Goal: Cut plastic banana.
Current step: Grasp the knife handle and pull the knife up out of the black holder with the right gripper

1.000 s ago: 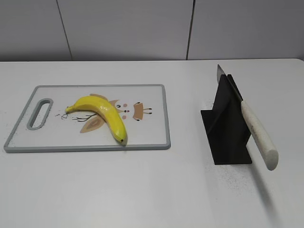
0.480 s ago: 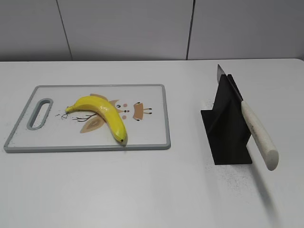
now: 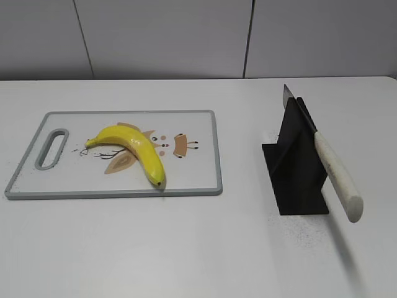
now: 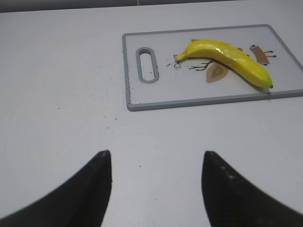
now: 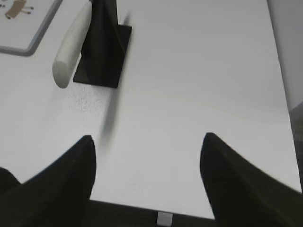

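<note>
White tabletop (image 3: 186, 248), grey wall panels behind, nothing else in the room showing.

Plastic banana (image 3: 132, 148) lies whole on the cutting board (image 3: 205, 186), left half of the table, stem end toward the board's handle slot (image 3: 52, 148), tip near the front edge. No cut in it, so I read the task as not started.

Knife (image 3: 332, 169) is parked well to the right of the board, blade slotted into a black stand (image 3: 296, 177), white handle sticking out toward the camera and down. Untouched.

Neither arm shows in the exterior view. Left gripper (image 4: 156, 182) hovers over bare table short of the board, fingers spread wide, nothing between them. Right gripper (image 5: 147, 177) same story: spread, holding nothing, over bare table with the knife handle up and to the left in its view.

Step in hand as I see it: pre-grasp. Next move should be the right arm going to the handle, closing on it and drawing the blade out along the slot without dragging the stand. Left arm probably needs to pin the banana or the board.

No brand or readable text anywhere. Board only carries a small cartoon print (image 3: 180, 146), partly under the banana.
</note>
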{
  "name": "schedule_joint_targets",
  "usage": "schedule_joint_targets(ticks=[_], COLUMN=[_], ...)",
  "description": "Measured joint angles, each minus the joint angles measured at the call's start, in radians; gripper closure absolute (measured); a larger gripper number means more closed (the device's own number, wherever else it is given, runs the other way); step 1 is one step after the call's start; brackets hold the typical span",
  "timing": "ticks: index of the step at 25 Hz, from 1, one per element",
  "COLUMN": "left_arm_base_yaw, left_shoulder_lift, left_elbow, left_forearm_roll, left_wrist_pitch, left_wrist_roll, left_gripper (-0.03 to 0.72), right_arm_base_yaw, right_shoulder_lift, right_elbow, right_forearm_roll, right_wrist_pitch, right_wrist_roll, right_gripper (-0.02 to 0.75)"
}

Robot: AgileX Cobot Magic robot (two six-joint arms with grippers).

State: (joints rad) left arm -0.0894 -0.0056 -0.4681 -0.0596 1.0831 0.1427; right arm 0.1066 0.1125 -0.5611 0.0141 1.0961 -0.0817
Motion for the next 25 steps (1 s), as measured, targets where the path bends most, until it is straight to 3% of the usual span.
schedule_joint_targets(ticks=[9, 19, 25], left_arm_base_yaw=[0.000, 0.000, 0.000], left_shoulder_lift=[0.000, 0.000, 0.000], left_elbow=[0.000, 0.000, 0.000], left_forearm_roll=[0.000, 0.000, 0.000], left_wrist_pitch=[0.000, 0.000, 0.000], left_wrist_roll=[0.000, 0.000, 0.000], left_gripper=[0.099, 0.099, 0.099], right_arm_base_yaw=[0.018, 0.275, 0.292], right_shoulder_lift=[0.344, 0.751, 1.022], right_elbow=[-0.198, -0.336, -0.430], right_forearm_roll=[0.048, 0.041, 0.048], right_wrist_pitch=[0.044, 0.053, 0.051], right_wrist_roll=[0.082, 0.216, 0.232], right_gripper=[0.218, 0.233, 0.233])
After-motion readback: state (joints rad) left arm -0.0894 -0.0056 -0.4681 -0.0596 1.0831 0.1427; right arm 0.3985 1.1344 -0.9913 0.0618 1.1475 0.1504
